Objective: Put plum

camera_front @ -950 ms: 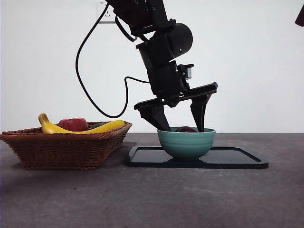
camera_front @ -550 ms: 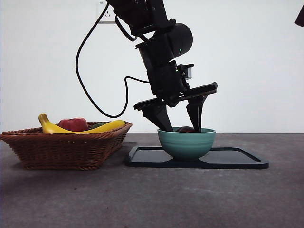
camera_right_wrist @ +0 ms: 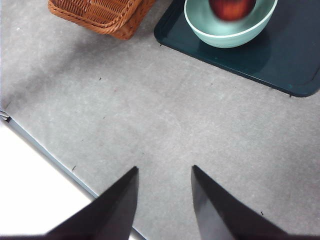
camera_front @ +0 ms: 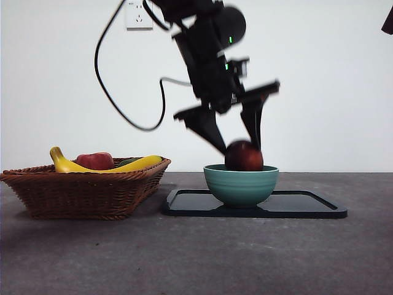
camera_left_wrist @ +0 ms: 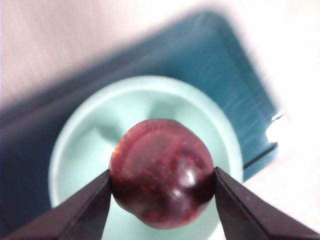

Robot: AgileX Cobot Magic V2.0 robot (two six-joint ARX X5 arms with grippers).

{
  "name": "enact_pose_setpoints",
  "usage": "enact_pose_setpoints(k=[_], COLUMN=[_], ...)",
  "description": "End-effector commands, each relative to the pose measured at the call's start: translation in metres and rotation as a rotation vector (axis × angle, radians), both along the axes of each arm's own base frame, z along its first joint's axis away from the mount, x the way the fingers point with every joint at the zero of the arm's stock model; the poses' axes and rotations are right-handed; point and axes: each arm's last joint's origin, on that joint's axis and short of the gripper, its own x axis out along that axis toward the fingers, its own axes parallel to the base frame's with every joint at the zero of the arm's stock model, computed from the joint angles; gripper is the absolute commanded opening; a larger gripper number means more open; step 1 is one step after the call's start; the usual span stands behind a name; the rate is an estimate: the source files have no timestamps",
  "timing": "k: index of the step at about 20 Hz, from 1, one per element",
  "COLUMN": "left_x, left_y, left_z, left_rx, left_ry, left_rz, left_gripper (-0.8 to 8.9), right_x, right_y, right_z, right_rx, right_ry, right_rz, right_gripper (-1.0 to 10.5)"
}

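You had the glossy dark maroon plum [camera_left_wrist: 162,187] pinched in the left gripper [camera_front: 238,146] just above the teal ceramic bowl [camera_front: 241,185] — placing was left; right gripper [camera_right_wrist: 162,175] idled, jaws apart.

**A bare robot test bench, not a lived-in room**

This looks like a lab setup. A plain grey table [camera_front: 196,258] runs up to a blank white wall [camera_front: 331,80], whose only fitting is a white power socket [camera_front: 137,15] at 11 o'clock. A loose black cable [camera_front: 123,110] hangs from the arm. The props look staged: a wicker basket [camera_front: 86,193] at 9 o'clock and a teal bowl [camera_front: 241,184] on a dark tray [camera_front: 307,206] at centre.
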Motion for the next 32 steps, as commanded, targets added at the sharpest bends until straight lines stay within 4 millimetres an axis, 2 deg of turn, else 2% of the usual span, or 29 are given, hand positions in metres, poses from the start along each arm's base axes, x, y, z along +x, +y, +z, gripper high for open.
enact_pose_setpoints(k=[1, 6, 9, 11, 14, 17, 19, 21, 25, 29, 32], left_x=[-0.005, -0.025, -0.049, -0.067, -0.087, -0.099, -0.101, -0.102, -0.099, -0.088, -0.083], left_y=[0.005, 0.046, 0.082, 0.104, 0.131, 0.147, 0.153, 0.158, 0.170, 0.183, 0.188], left_z=[0.034, 0.103, 0.150, 0.172, 0.191, 0.196, 0.191, 0.176, 0.125, 0.068, 0.034], left_rx=[-0.042, -0.086, -0.099, -0.048, -0.009, 0.011, 0.018, 0.020, 0.023, 0.063, 0.061], left_ry=[-0.077, -0.177, -0.260, -0.309, -0.319, -0.301, -0.292, -0.278, -0.274, -0.231, -0.238], left_rz=[-0.020, 0.034, 0.085, 0.139, 0.184, 0.205, 0.217, 0.239, 0.283, 0.331, 0.356], left_gripper=[2.40, 2.41, 2.40, 2.41, 2.41, 2.40, 2.40, 2.41, 2.40, 2.41, 2.41], right_x=[0.001, 0.001, 0.001, 0.001, 0.001, 0.001, 0.001, 0.001, 0.001, 0.001, 0.001], right_y=[0.001, 0.001, 0.001, 0.001, 0.001, 0.001, 0.001, 0.001, 0.001, 0.001, 0.001], right_z=[0.002, 0.002, 0.002, 0.002, 0.002, 0.002, 0.002, 0.002, 0.002, 0.002, 0.002], right_rx=[-0.003, -0.002, -0.002, -0.001, -0.002, -0.001, -0.001, -0.001, -0.001, 0.000, -0.001], right_ry=[-0.016, -0.017, -0.019, -0.022, -0.025, -0.026, -0.026, -0.026, -0.026, -0.026, -0.025], right_rz=[0.009, 0.008, 0.008, 0.008, 0.010, 0.010, 0.010, 0.010, 0.010, 0.010, 0.010], right_gripper=[1.7, 1.7, 1.7, 1.7, 1.7, 1.7, 1.7, 1.7, 1.7, 1.7, 1.7])
